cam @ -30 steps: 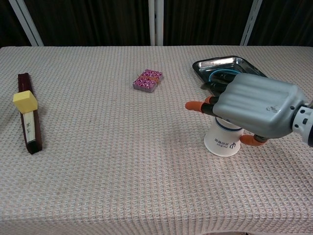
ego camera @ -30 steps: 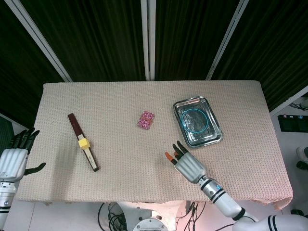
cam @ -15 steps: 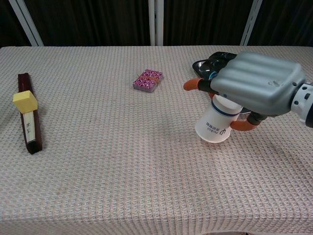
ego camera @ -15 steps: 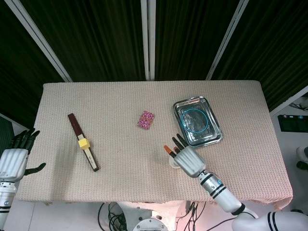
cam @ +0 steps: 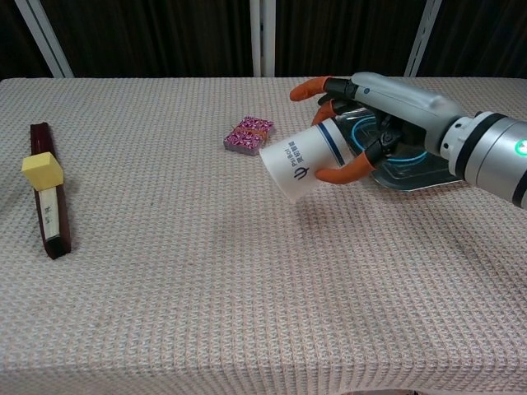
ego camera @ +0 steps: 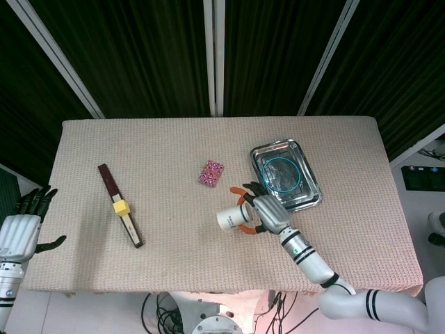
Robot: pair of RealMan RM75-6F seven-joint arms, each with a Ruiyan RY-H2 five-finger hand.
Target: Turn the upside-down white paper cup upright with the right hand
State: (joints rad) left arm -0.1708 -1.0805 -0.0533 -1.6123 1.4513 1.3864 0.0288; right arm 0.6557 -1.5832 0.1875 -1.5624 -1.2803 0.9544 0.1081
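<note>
My right hand [cam: 375, 115] [ego camera: 261, 211] grips the white paper cup [cam: 302, 160] [ego camera: 230, 217] and holds it off the beige table cloth [cam: 206, 271]. The cup lies tilted on its side, its open rim pointing left and slightly down, with a blue band and a small logo on its wall. Orange fingertips [cam: 338, 174] wrap around the cup above and below. My left hand [ego camera: 21, 229] hangs open beyond the table's left edge, holding nothing; the chest view does not show it.
A metal tray [ego camera: 312, 197] [cam: 428, 177] with a blue ring in it lies just right of my right hand. A pink patterned block [ego camera: 212, 173] [cam: 249, 135] lies behind the cup. At the left, a dark long bar [ego camera: 108, 181] [cam: 39, 136] carries a yellow cube [ego camera: 120, 207] [cam: 43, 171].
My right hand lifted the cup off the table, carried it left and up, and rolled so the cup went from upside down to lying sideways. The left hand stayed put.
</note>
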